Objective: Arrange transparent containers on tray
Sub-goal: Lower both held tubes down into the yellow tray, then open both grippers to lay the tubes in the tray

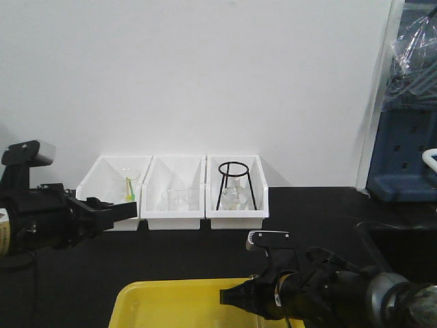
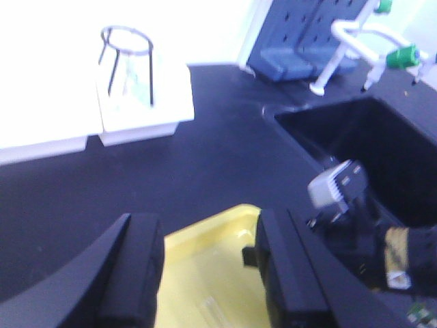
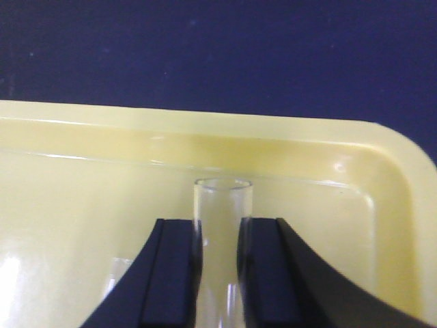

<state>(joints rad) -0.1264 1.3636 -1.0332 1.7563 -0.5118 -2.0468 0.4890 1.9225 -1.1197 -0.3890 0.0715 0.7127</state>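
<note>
I'm in the placing step: my right end effector (image 3: 220,236) is clamped on a slim clear glass test tube (image 3: 222,195), with the bright yellow plastic tray (image 3: 205,123) directly beneath. Next I should lower it gently and release. The left end effector (image 2: 208,266) is spread wide and holds nothing.

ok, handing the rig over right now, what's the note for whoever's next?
Left pincer: open, empty.
Right pincer: shut on one test tube, open end pointing past the fingertips, over the yellow tray near a rounded corner.
Done: this tube is at the tray.
Left: set it down and release. Whether it touches the tray floor cannot be told. The second tube is not clearly visible; a faint clear glint beside the right pincer may be it, so check.
</note>
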